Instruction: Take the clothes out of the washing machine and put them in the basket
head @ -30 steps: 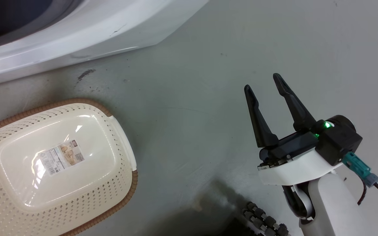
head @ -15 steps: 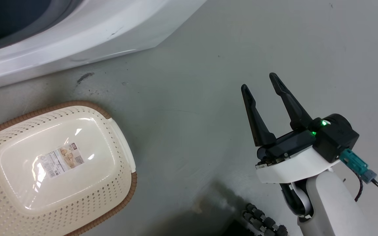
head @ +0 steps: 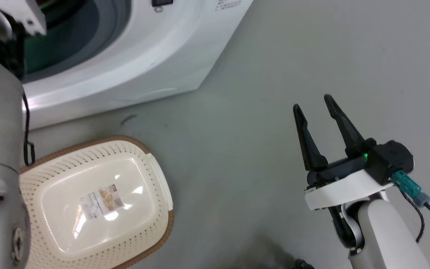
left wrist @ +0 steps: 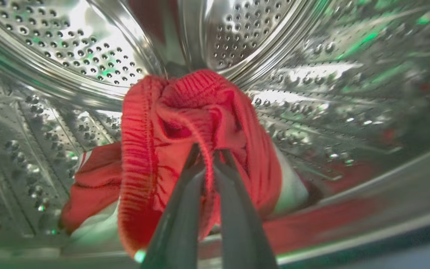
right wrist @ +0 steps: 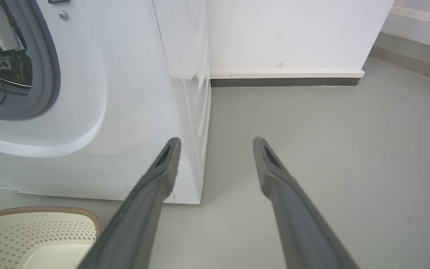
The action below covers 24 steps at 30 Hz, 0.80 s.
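One red garment [left wrist: 151, 142] is pinched in our left claw [left wrist: 210, 149] inside the washing machine [head: 144, 56], the basket [head: 151, 224] lies just in front of the machine, and our right claw [head: 312, 101] hangs wide open.

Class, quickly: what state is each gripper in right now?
Left gripper: shut on a red garment in the washing machine.
Right gripper: open, holding nothing.

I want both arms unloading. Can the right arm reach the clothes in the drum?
Probably not: the right gripper hangs over floor beside the washing machine, and the left gripper, shut on the clothes, is inside it.
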{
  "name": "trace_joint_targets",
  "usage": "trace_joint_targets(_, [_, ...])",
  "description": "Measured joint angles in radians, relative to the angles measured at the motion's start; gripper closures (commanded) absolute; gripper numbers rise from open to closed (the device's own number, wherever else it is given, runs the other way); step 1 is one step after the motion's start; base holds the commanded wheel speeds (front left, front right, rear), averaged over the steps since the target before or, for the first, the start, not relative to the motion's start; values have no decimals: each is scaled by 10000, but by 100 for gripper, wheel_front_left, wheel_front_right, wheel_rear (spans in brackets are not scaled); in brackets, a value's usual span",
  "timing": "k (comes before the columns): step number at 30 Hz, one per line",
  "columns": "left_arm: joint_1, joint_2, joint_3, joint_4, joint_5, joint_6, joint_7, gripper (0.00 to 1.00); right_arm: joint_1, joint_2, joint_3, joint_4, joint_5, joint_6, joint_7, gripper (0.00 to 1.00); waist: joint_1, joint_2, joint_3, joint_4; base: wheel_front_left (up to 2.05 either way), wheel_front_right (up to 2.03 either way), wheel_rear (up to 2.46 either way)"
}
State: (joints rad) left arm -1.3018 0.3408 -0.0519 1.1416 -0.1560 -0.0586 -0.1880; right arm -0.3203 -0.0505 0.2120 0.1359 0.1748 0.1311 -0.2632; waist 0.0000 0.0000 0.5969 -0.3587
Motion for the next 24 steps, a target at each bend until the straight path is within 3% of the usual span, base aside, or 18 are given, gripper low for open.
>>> trace_joint_targets(8, [1525, -529, 42, -180, -224, -21, -711, 100, 681, 4, -541, 453, -359, 0, 0, 0, -1, 0, -1309, 455, 0, 0, 0])
trace_joint_targets(18, [4742, -1223, 640, -3388, -416, 59, -734, 100, 1397, 4, -938, 855, -631, 0, 0, 0, -2, 0, -3080, 1241, 0, 0, 0])
trace_joint_targets(21, [6584, -1741, 928, -5275, -387, 4, -736, 100, 1817, 4, -1139, 849, -696, 0, 136, 0, -3, 0, -3988, 1648, 0, 0, 0])
trace_joint_targets(24, [7113, -1923, 934, -5866, -318, -35, -738, 100, 1983, 6, -1248, 769, -709, 0, 190, 0, -3, 0, -4256, 1782, 0, 0, 0])
